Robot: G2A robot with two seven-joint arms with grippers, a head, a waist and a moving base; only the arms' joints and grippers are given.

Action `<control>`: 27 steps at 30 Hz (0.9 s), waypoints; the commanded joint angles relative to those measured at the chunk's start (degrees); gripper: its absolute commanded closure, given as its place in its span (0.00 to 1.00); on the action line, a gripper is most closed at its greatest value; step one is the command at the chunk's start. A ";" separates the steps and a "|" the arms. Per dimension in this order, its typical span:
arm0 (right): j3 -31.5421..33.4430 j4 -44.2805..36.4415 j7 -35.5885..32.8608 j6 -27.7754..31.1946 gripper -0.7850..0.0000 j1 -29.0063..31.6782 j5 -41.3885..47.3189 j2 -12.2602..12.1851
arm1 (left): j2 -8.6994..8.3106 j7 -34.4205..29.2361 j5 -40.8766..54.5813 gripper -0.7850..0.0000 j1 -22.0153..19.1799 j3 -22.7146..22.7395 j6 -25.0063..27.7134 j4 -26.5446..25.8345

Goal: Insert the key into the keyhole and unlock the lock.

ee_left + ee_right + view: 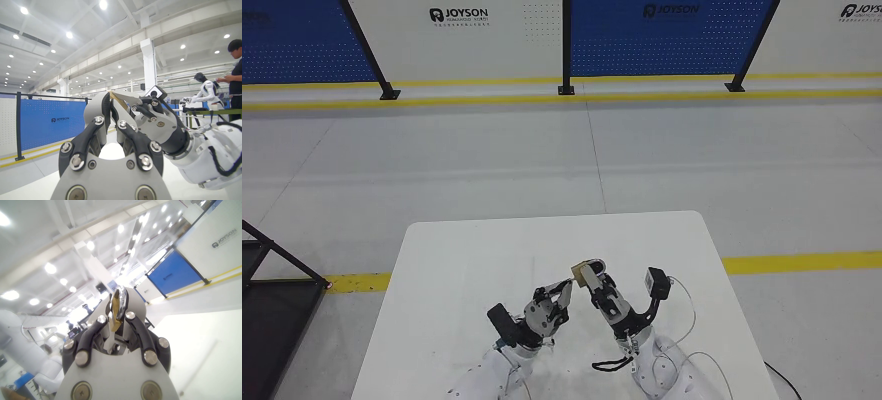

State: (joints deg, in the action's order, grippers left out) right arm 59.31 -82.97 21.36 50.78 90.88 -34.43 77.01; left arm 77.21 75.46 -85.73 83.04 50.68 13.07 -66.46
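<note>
Padlock (114,313) is up off the counter (462,300), brass body pinched between the right arm's fingers (135,308), with the shiny shackle poking out past the tips. Both arms rise from the counter's near edge, wrists tipped up and angled toward each other. Left arm's fingers (94,108) are pressed nearly together, tips just beside the padlock; can't tell what, if anything, they're holding. Blue and white barrier panels (662,35) behind carry printed logos.
</note>
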 commanded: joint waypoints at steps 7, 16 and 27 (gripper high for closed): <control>0.10 -0.09 -0.22 -0.04 1.00 0.08 -0.03 0.09 | 0.50 2.39 -2.40 1.00 -1.23 -0.32 -7.29 2.24; 0.14 -0.14 -0.47 -0.21 1.00 0.12 0.08 0.21 | 0.75 4.13 -3.34 1.00 -1.95 -0.42 -9.65 3.92; 0.29 -0.02 -0.40 -0.31 1.00 0.06 0.21 0.37 | 0.52 5.71 -0.54 0.00 -1.38 -0.24 -2.24 3.76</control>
State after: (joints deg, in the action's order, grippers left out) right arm 59.58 -83.03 21.00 50.51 90.96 -34.26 77.36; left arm 77.84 81.01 -86.73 81.45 50.31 9.14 -62.52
